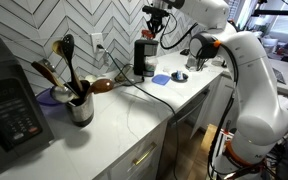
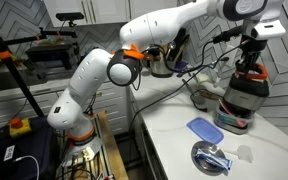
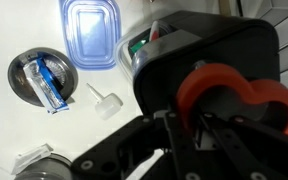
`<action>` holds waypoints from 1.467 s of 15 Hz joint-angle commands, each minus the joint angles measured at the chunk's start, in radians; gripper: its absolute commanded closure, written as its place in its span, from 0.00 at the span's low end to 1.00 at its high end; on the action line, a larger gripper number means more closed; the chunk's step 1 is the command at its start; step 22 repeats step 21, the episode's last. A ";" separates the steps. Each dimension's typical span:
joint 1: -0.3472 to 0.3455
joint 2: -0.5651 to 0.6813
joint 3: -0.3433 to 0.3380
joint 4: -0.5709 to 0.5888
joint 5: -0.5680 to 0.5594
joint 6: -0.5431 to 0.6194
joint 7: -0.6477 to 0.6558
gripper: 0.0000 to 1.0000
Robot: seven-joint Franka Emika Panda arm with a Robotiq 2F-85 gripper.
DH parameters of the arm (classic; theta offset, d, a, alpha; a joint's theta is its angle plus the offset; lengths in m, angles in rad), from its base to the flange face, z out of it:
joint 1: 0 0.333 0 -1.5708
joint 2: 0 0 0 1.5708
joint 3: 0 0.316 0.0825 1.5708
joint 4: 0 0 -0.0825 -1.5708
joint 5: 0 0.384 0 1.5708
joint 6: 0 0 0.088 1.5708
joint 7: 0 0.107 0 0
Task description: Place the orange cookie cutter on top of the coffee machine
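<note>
Your gripper is pinched narrow on the rim of the orange cookie cutter, which sits directly over the top of the coffee machine. Only your wrist view shows the cutter's heart outline. In an exterior view, the cutter is just a red speck under the fingers.

Open counter before coffee machine, blue piece beside, utensil crock seemingly clear
</note>
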 commanded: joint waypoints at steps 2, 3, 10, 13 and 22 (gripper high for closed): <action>-0.029 0.068 0.029 0.115 -0.004 -0.071 0.027 0.97; -0.031 0.075 0.033 0.123 -0.004 -0.077 0.030 0.97; -0.040 0.063 0.057 0.087 0.003 -0.042 0.056 0.46; -0.047 0.053 0.067 0.097 0.009 -0.017 0.063 0.24; -0.055 -0.082 0.072 0.081 -0.009 0.055 -0.063 0.00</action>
